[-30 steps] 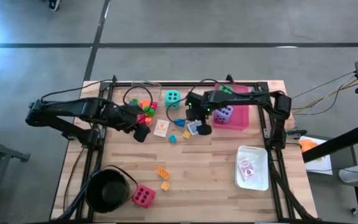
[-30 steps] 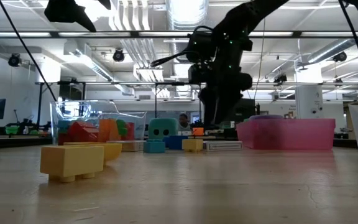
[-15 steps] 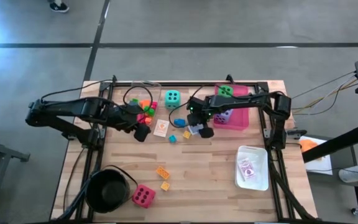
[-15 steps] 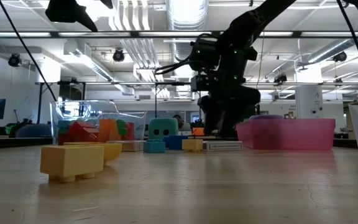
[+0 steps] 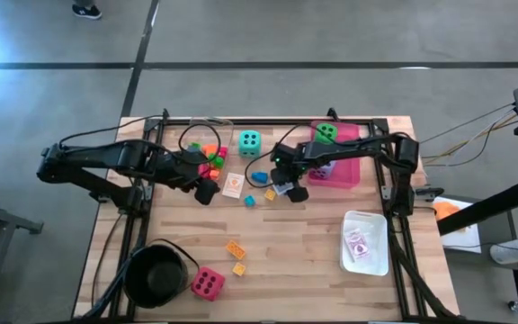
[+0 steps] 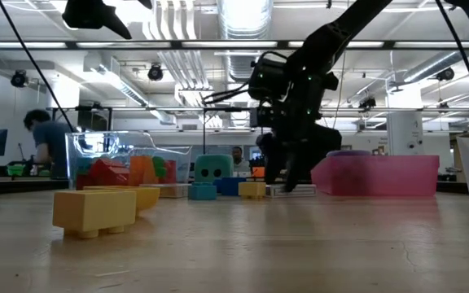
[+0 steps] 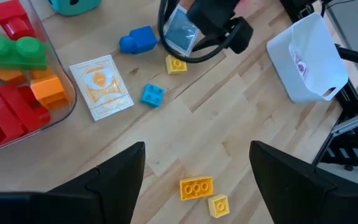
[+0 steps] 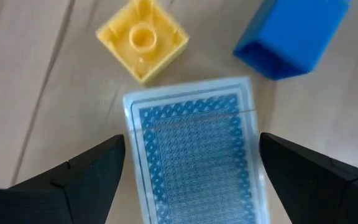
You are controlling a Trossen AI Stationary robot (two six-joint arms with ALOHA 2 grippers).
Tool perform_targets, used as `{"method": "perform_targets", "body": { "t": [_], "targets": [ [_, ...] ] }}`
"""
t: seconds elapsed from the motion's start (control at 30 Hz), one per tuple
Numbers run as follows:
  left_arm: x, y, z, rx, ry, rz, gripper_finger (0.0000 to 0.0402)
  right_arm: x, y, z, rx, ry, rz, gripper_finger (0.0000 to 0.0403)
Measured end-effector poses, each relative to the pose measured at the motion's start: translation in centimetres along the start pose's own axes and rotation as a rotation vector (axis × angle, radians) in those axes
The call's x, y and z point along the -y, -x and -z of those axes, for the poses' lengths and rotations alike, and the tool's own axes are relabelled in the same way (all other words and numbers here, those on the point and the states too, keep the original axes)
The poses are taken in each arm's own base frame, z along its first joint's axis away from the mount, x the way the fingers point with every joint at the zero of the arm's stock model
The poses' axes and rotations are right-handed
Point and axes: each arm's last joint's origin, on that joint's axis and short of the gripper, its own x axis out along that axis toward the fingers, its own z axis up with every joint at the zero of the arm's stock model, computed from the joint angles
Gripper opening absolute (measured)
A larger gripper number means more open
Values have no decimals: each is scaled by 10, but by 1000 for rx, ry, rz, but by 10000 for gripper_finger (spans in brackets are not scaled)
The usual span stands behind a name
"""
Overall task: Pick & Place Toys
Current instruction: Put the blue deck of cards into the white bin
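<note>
My right gripper (image 5: 292,189) is open and points down, low over a blue-patterned card (image 8: 191,155) lying flat on the table. Its fingers (image 8: 86,177) stand on either side of the card, and I see no touch. A small yellow block (image 8: 143,38) and a blue block (image 8: 291,31) lie just beyond the card. My left gripper (image 5: 203,193) hangs open above the table beside the clear tray (image 7: 64,115) of blocks. A teal die (image 5: 250,142) sits at the far middle, a green die (image 5: 327,131) in the pink tray (image 5: 351,171), and a pink-red die (image 5: 208,283) near the front.
An orange picture card (image 7: 101,87), a small blue block (image 7: 152,94) and two yellow blocks (image 7: 196,186) lie between the arms. A round black pot (image 5: 156,274) stands at the front left. A white tray (image 5: 365,243) stands at the right.
My right gripper has sunk toward the table over the blue-patterned card and rolled a little about its own line, staying open. The left arm has kept still.
</note>
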Motion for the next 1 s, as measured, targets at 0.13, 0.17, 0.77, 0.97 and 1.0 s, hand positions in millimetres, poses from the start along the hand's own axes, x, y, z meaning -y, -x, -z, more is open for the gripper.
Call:
{"method": "perform_targets", "body": {
  "t": [0.13, 0.17, 0.77, 0.97, 1.0],
  "targets": [
    [0, 0, 0, -9, 12, 8, 293, 1, -14, 4, -32, -12, -31, 364],
    [0, 0, 0, -11, 16, 9, 293, 1, -16, 4, -39, -17, -39, 364],
    [1, 0, 0, -13, 18, 14, 293, -1, -8, -4, -53, -219, -22, 302],
    [0, 0, 0, -15, 16, 10, 293, -2, 11, -7, -18, -301, -9, 302],
    [0, 0, 1, -18, 14, 5, 293, -3, 15, -8, -7, -312, -5, 302]
  ]
}}
